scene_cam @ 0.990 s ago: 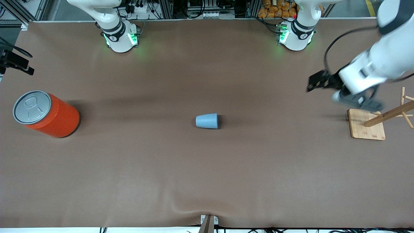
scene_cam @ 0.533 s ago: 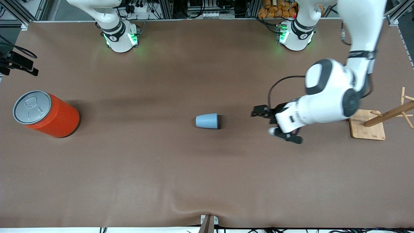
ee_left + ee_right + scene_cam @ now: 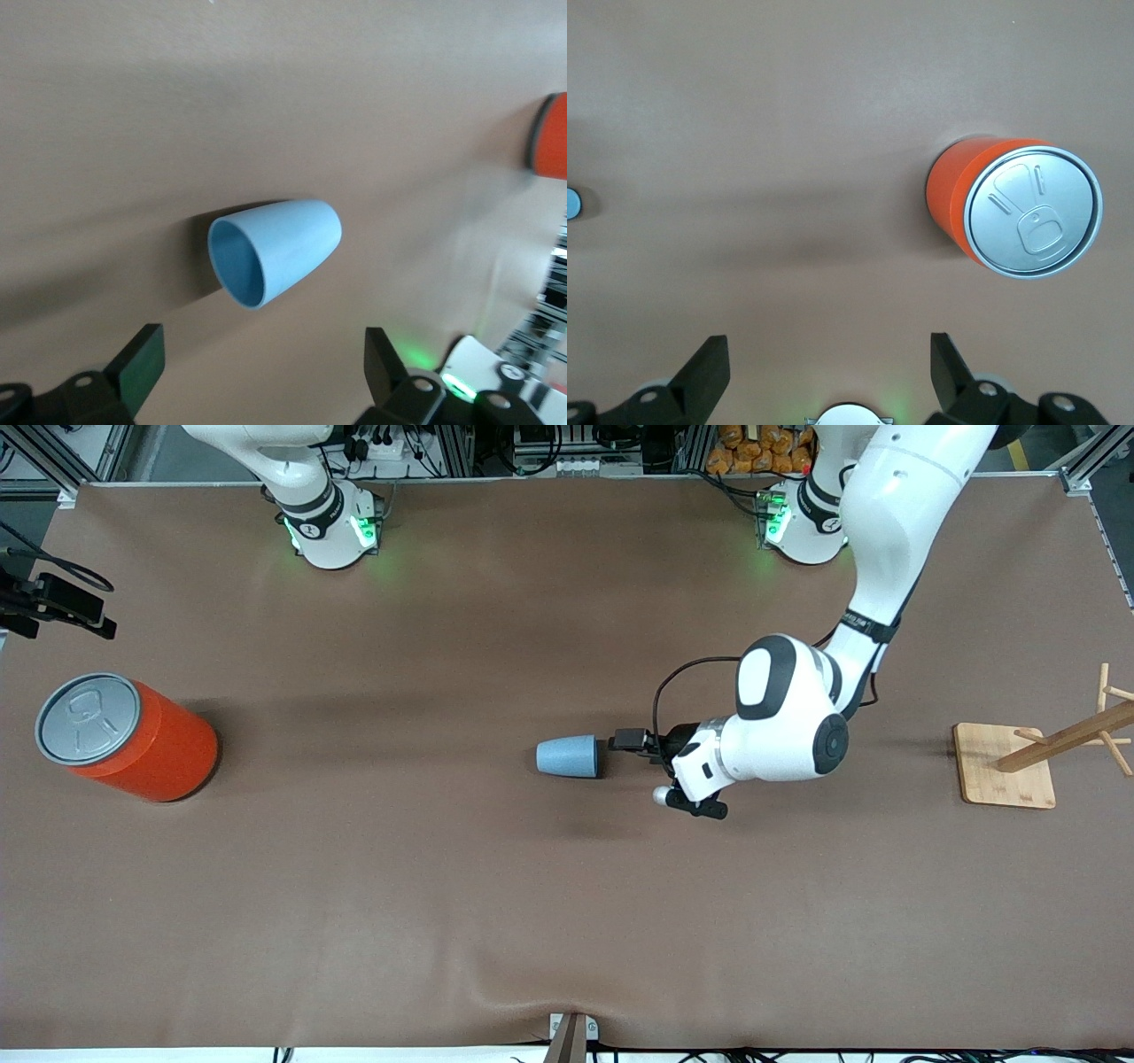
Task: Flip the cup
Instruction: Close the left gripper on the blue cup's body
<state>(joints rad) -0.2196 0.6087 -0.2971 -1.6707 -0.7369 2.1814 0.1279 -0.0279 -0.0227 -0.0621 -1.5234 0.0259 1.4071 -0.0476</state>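
One cup (image 3: 567,756), one orange can (image 3: 126,736), one wooden rack (image 3: 1036,757).

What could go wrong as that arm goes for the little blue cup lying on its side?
The cup lies on its side, so it is round and could roll away if one finger of the open left claw touches it first. Its open mouth faces the claw, and the tapered wall may slip out of a squeeze. The right claw waits open above the orange can, well away, so it is unlikely to interfere.
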